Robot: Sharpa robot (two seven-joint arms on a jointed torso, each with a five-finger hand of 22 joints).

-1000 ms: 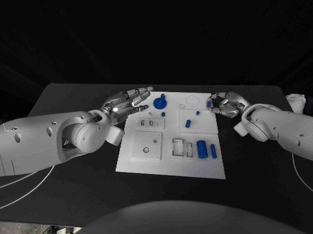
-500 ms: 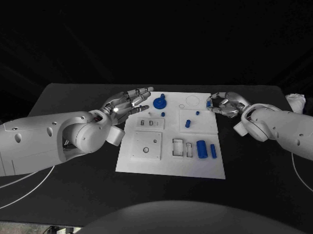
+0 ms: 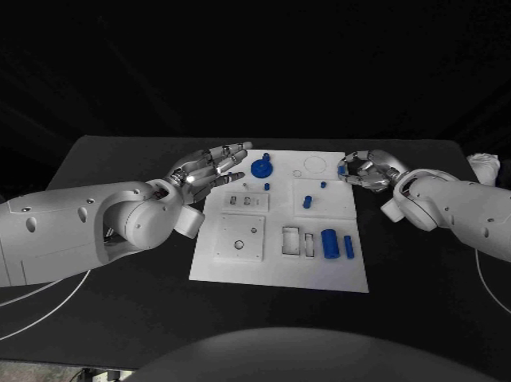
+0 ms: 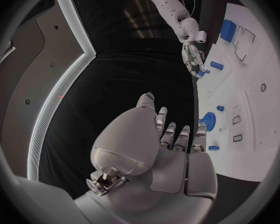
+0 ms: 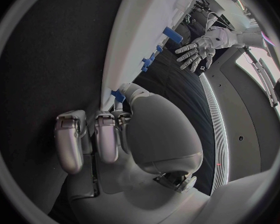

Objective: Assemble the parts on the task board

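The white task board (image 3: 281,263) lies in the middle of the table. A round blue part (image 3: 261,168) stands near its far left corner, a thick blue cylinder (image 3: 329,243) and a slim blue bar (image 3: 349,246) lie at its right side, and a short blue peg (image 3: 307,201) sits mid-board. My left hand (image 3: 210,167) hovers open at the far left corner, fingers spread (image 4: 171,144). At the far right edge my right hand (image 3: 364,169) is curled, pinching a small blue part (image 3: 341,169) (image 5: 118,94) close to the board's edge (image 5: 137,35).
Bare black table (image 3: 118,310) surrounds the board on all sides. Rectangular slots (image 3: 292,240) and a raised square plate (image 3: 239,237) sit on the near half of the board. A pale object (image 3: 483,164) lies at the table's far right edge.
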